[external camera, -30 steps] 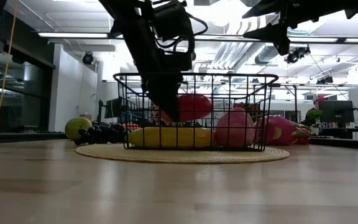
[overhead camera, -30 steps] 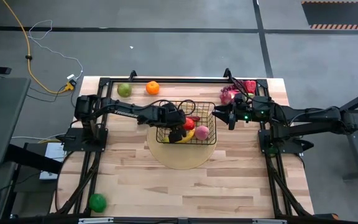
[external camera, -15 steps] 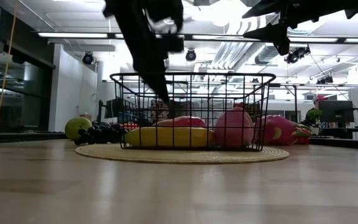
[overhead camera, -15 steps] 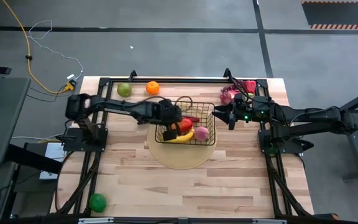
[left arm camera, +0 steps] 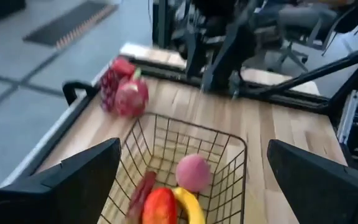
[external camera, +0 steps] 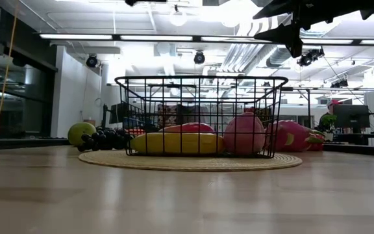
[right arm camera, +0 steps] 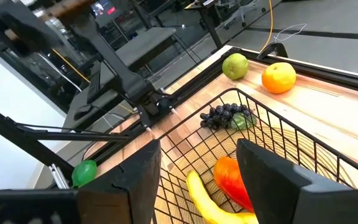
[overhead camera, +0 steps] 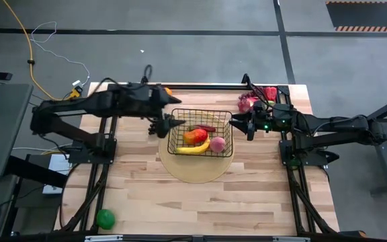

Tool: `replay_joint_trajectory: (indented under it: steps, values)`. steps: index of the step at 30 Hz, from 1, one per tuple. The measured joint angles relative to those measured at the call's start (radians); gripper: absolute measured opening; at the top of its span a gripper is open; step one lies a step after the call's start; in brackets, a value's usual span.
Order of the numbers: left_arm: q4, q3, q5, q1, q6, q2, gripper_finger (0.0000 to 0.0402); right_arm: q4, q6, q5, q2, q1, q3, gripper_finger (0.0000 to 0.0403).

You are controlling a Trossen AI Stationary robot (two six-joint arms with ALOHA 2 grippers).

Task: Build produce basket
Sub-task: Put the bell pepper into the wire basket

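The black wire basket (overhead camera: 200,132) stands on a round pale mat (overhead camera: 195,171). In it lie the yellow banana (overhead camera: 195,148), the red-orange mango (overhead camera: 195,136) and the peach (overhead camera: 218,142). My left gripper (overhead camera: 173,124) hangs open and empty in the air just off the basket's left side. My right gripper (overhead camera: 238,124) is open too, hovering at the basket's right side and touching nothing. The dragon fruit (overhead camera: 247,103) and red grapes (overhead camera: 269,93) rest on the table's far right. The pear (right arm camera: 235,65), orange (right arm camera: 278,78) and purple grapes (right arm camera: 224,115) lie beyond the basket's left side.
A green ball (overhead camera: 105,218) sits near the table's near left corner. Black frame rails (overhead camera: 106,168) run along both sides and the far edge. Bare wood stretches across the near half of the table (overhead camera: 200,208). The room behind shows desks and monitors.
My left gripper has let go of the mango, risen out of the basket and drawn back toward the table's left edge. The mango has dropped from mid-height to the basket floor beside the banana. My right arm has kept still.
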Motion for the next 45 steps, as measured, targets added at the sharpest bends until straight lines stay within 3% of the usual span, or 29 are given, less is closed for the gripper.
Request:
replay_joint_trajectory:
  steps: [3,6,14,17,23,26,29,35,39,43,45]
  values:
    - [-0.007,-0.012,-0.001,-0.001,0.049,-0.048,0.0393,0.0,0.0,0.0,0.0,0.0,0.0,0.0202]
    - [0.087,-0.105,0.001,-0.001,0.033,-0.104,0.0392,0.001,0.0,0.0,0.0,0.0,0.0,0.0202]
    - [0.643,-0.541,-0.001,-0.016,-0.129,-0.275,0.0392,0.008,0.0,0.0,0.0,0.0,0.0,0.0202]
    - [0.765,-0.661,-0.024,-0.014,-0.205,-0.32,0.0392,0.008,0.0,0.0,0.0,0.0,0.0,0.0202]
    - [0.82,-0.735,-0.06,-0.013,-0.295,-0.346,0.0392,0.022,0.01,0.002,0.0,0.0,0.0,0.0202]
    - [0.825,-0.735,-0.054,-0.013,-0.288,-0.346,0.0392,0.062,0.102,0.086,0.0,-0.014,0.021,0.0202]
    - [0.824,-0.735,-0.06,-0.013,-0.302,-0.337,0.0392,-0.111,0.138,0.203,0.0,-0.085,0.125,0.0202]
    - [0.811,-0.735,-0.104,-0.013,-0.299,-0.336,0.0392,-0.708,0.206,0.452,0.064,-0.299,0.383,0.0202]
    - [0.801,-0.735,-0.118,-0.013,-0.265,-0.333,0.0392,-0.885,0.21,0.426,0.114,-0.429,0.481,0.0202]
    - [0.8,-0.735,-0.119,-0.013,-0.26,-0.333,0.0392,-0.944,0.175,0.39,0.185,-0.561,0.501,0.0202]
    - [0.8,-0.735,-0.119,-0.013,-0.26,-0.333,0.0392,-0.944,0.164,0.32,0.238,-0.639,0.501,0.0202]
